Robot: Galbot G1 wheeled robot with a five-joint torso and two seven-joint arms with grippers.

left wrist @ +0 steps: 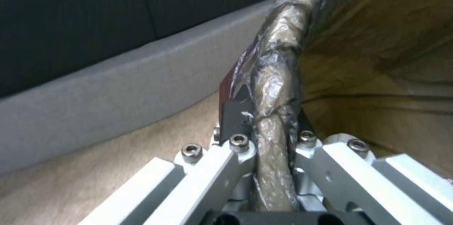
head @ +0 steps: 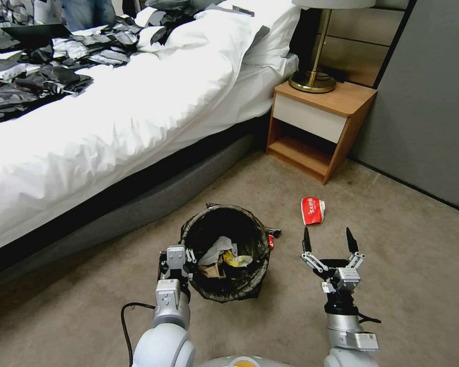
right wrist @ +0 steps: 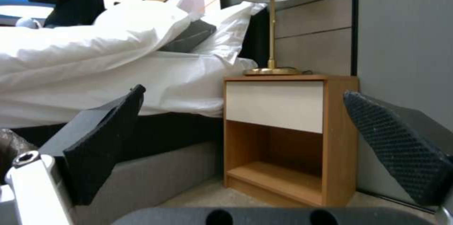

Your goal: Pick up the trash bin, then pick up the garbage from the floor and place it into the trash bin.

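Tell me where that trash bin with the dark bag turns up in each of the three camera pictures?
Head view: the trash bin sits low at centre on the carpet, the left gripper clamped on its rim.
Left wrist view: the bag-wrapped rim runs up between the fingers, with the bin's inside beside it.
Right wrist view: I cannot make it out for certain.
Shared landmark: the grey bed base.

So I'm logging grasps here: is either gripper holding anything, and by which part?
The left gripper is shut on the trash bin, clamping its liner-covered rim. The right gripper is open and holds nothing.
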